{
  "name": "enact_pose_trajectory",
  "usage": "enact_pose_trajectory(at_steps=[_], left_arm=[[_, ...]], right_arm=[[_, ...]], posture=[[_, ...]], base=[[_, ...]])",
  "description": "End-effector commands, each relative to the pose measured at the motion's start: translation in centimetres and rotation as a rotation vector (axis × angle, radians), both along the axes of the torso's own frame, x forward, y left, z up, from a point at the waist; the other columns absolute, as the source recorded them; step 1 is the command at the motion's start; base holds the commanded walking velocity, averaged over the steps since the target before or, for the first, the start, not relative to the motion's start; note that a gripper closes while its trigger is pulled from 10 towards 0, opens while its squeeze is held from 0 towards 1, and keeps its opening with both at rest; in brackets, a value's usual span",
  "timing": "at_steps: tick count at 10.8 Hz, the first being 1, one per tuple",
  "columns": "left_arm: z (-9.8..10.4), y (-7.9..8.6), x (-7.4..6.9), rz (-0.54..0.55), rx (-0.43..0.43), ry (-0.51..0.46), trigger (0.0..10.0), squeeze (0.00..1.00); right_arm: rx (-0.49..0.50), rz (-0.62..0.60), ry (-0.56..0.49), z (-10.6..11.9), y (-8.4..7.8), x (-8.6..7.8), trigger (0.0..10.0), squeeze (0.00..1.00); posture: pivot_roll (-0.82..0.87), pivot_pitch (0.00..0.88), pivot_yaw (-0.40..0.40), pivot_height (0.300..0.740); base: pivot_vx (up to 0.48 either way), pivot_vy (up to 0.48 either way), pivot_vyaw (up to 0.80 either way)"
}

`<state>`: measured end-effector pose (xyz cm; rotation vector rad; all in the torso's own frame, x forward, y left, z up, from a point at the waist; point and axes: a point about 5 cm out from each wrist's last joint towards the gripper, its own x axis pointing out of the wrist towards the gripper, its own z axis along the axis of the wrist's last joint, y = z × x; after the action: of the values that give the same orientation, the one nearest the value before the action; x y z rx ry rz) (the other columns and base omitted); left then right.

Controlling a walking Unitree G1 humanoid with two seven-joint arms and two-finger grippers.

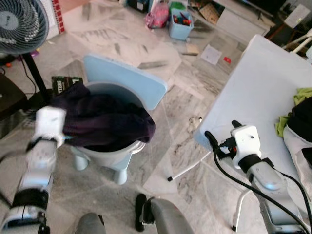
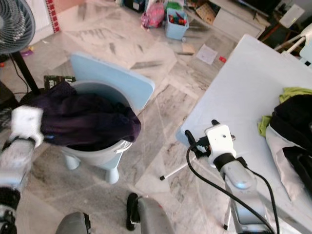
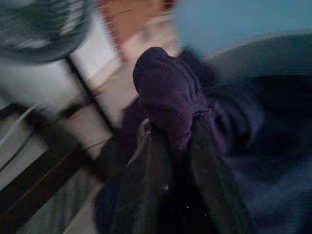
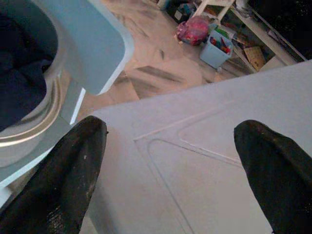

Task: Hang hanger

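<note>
A dark purple garment (image 1: 105,122) is heaped in a pale round tub (image 1: 127,149) on a light blue chair, whose backrest stands behind it. My left gripper (image 3: 173,134) is shut on a bunched fold of that garment at the tub's left side, its white wrist (image 1: 50,124) just outside the rim. My right gripper (image 1: 223,131) is open with nothing in it, over the near corner of the white table (image 1: 263,83); in the right wrist view its fingers (image 4: 73,165) straddle the table's surface. I see no hanger.
A pile of green and black clothes (image 1: 300,112) lies on the table at the right. A standing fan (image 1: 19,24) is at the far left. A blue toy bin (image 1: 181,24), a pink bag (image 1: 157,17) and papers (image 1: 210,53) litter the marble floor behind.
</note>
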<state>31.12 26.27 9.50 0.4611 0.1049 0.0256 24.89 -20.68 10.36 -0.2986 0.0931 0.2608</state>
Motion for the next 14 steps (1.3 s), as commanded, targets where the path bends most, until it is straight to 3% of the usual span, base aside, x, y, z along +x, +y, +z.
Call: enact_pose_trajectory(at_steps=[1,2,3,5,6,7,8,9,10,12,14], left_arm=[[0.0,-2.1,0.4,-0.162,0.065,0.062,0.0,0.0],[-0.2,-4.0,0.3,-0.361,0.134,0.155,0.0,0.0],[-1.5,-6.0,-1.0,-0.606,0.2,0.305,0.0,0.0],[-3.1,-8.2,-3.7,-0.9,0.199,0.518,0.5,0.0],[-3.5,-8.4,-4.3,-0.906,0.14,0.571,0.6,0.0],[-3.6,-8.6,-4.3,-0.878,0.097,0.566,1.9,0.0],[-4.1,-8.3,-4.1,-0.781,0.064,0.541,6.7,0.0],[-4.3,-8.1,-4.1,-0.723,0.021,0.542,10.0,0.38],[-4.7,-7.5,-4.4,-0.623,-0.023,0.547,10.0,1.0],[-3.4,-6.7,-3.3,-0.432,-0.054,0.415,10.0,1.0],[-1.7,-7.1,-2.8,-0.269,-0.116,0.27,10.0,1.0]], right_arm=[[-0.015,-0.028,0.012,-0.3,-0.7,-0.1,10.0,0.0],[-0.015,-0.033,0.011,-0.3,-0.7,-0.1,10.0,0.0],[-0.014,-0.036,0.011,-0.4,-0.7,-0.1,10.0,0.0],[-0.013,-0.037,0.012,-0.5,-0.6,-0.2,10.0,0.0],[-0.013,-0.037,0.013,-0.6,-0.5,-0.2,10.0,0.0],[-0.014,-0.04,0.013,-0.6,-0.6,-0.2,10.0,0.0],[-0.016,-0.042,0.017,-0.6,-0.6,-0.2,10.0,0.0],[-0.016,-0.041,0.016,-0.6,-0.5,-0.1,10.0,0.0],[-0.014,-0.039,0.017,-0.7,-0.4,0.0,10.0,0.0],[-0.008,-0.04,0.019,-0.9,-0.2,0.0,10.0,0.0],[0.011,-0.03,0.019,-1.2,0.6,0.4,10.0,0.0]], posture=[[-0.18,0.174,-0.207,0.74],[-0.18,0.174,-0.205,0.74],[-0.18,0.175,-0.201,0.74],[-0.17,0.175,-0.199,0.74],[-0.18,0.174,-0.196,0.74],[-0.17,0.173,-0.195,0.74],[-0.17,0.174,-0.197,0.74],[-0.17,0.174,-0.196,0.74],[-0.16,0.174,-0.194,0.74],[-0.14,0.173,-0.189,0.74],[-0.11,0.172,-0.185,0.74]], base=[[0.0,0.0,0.0],[0.0,0.0,0.0],[0.0,0.0,0.0],[0.0,0.0,0.0],[0.0,0.0,0.0],[0.0,0.0,0.0],[0.0,0.0,0.0],[0.0,0.0,0.0],[0.0,0.0,0.0],[0.0,0.0,0.0],[0.0,0.0,0.0]])
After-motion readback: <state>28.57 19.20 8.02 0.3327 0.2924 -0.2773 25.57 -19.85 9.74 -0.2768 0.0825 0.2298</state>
